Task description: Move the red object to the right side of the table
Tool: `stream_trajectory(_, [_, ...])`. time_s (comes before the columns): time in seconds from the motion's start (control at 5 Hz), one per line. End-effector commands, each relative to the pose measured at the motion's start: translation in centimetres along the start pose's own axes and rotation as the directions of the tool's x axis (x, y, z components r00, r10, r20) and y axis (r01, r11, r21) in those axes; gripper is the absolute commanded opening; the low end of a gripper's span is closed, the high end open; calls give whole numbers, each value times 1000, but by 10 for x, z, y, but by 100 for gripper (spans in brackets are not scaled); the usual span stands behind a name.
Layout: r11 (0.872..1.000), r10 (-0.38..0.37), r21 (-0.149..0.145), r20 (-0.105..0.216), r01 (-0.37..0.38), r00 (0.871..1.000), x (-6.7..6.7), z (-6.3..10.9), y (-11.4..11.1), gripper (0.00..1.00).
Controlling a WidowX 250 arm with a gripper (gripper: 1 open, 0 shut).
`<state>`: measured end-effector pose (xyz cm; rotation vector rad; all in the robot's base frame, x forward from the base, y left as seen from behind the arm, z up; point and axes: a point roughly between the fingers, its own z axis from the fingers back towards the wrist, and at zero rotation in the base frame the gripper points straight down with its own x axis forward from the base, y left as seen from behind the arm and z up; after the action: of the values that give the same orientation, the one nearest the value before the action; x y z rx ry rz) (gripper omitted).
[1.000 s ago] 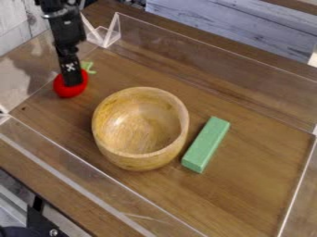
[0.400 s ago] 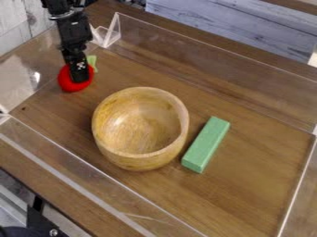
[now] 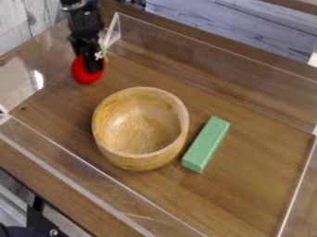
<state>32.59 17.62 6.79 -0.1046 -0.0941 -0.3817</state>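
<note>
The pincer is pinching the red fruit, its tips down on the fruit's upper part. The fruit is nearly round, so no long axis matters much; whether it is clear of the tabletop I can't quite make out. What counts is the wooden bowl, nearer the camera and rightward of the pincer, with the green block to the right of it: the carry should probably pass behind both.
</note>
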Motion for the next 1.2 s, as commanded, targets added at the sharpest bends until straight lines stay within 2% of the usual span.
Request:
stream_trajectory(0.0, [998, -24, 66, 78, 19, 997, 25, 59, -7, 0])
stream_trajectory(0.2, [998, -49, 49, 96, 44, 994, 48, 82, -21, 0])
stream_trajectory(0.4, [992, -122, 36, 98, 119, 988, 71, 92, -42, 0])
stream_trajectory(0.6, [976, -220, 21, 91, 219, 971, 79, 83, -58, 0])
stream_trajectory(0.8, [949, -315, 6, 78, 315, 946, 82, 70, -74, 0])
stream_trajectory(1.0, [937, -348, -7, 79, 350, 934, 88, 50, -92, 0])
